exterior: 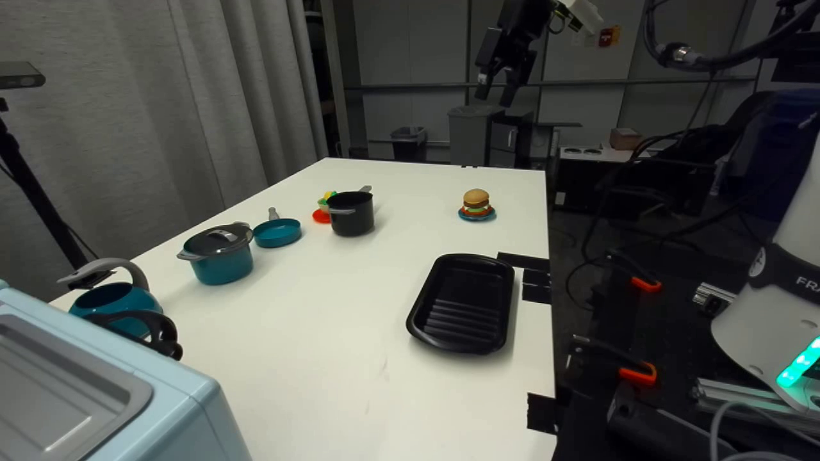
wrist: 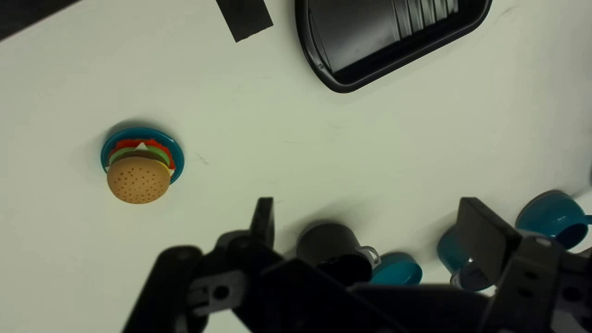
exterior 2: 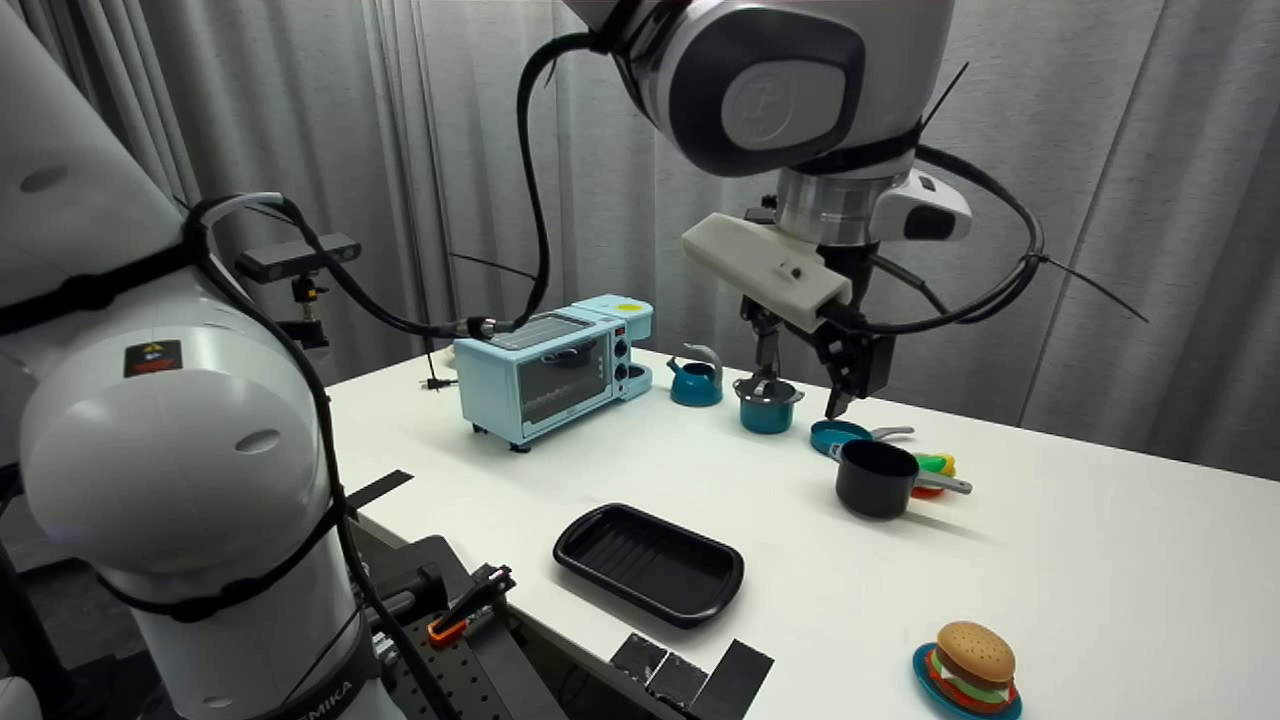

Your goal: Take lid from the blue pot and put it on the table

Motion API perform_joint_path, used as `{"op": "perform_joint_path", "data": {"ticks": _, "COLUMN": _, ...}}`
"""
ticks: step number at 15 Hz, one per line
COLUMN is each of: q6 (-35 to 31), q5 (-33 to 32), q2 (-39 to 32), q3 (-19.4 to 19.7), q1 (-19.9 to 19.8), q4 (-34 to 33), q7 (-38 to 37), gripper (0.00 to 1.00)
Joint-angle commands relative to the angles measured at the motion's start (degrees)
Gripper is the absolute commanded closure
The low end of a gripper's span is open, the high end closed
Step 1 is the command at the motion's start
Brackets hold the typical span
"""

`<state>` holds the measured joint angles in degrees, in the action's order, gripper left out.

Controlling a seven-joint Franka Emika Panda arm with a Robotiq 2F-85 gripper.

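you look to be at the approach — your gripper [wrist: 367, 208] hangs high over the white table [exterior: 333, 326], jaws wide apart, holding nothing. the lid [exterior: 206, 243] sits on the teal cooking pot [exterior: 223, 266]; next, travel across and descend — jaws straddling its knob [exterior: 223, 235].

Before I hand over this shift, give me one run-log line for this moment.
gripper: open, empty, above table | lid: on blue pot | removal: pending

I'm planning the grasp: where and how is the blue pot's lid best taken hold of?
Likely by the raised handle on top of the lid, from above: it sticks up near the centre, and the lid lies roughly level on the blue pot.
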<state>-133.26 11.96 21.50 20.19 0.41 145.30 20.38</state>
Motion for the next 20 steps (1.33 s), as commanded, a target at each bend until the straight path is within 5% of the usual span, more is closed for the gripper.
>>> {"op": "perform_joint_path", "data": {"ticks": 1, "q6": -0.5, "q5": 1.1, "q2": -1.0, "q3": -3.0, "q1": -0.5, "q4": -0.9, "q7": 1.5, "gripper": 0.00}}
{"op": "perform_joint_path", "data": {"ticks": 12, "q6": -3.0, "q5": 0.8, "q2": -11.6, "q3": -12.2, "q1": 3.5, "q4": -8.6, "q7": 4.3, "gripper": 0.00}}
{"op": "perform_joint_path", "data": {"ticks": 19, "q6": -5.0, "q5": 1.3, "q2": -20.1, "q3": -17.1, "q1": 3.5, "q4": -15.1, "q7": 6.4, "gripper": 0.00}}
{"op": "perform_joint_path", "data": {"ticks": 20, "q6": -5.3, "q5": 0.0, "q2": -17.5, "q3": -17.4, "q1": 2.7, "q4": -12.2, "q7": 4.3, "gripper": 0.00}}
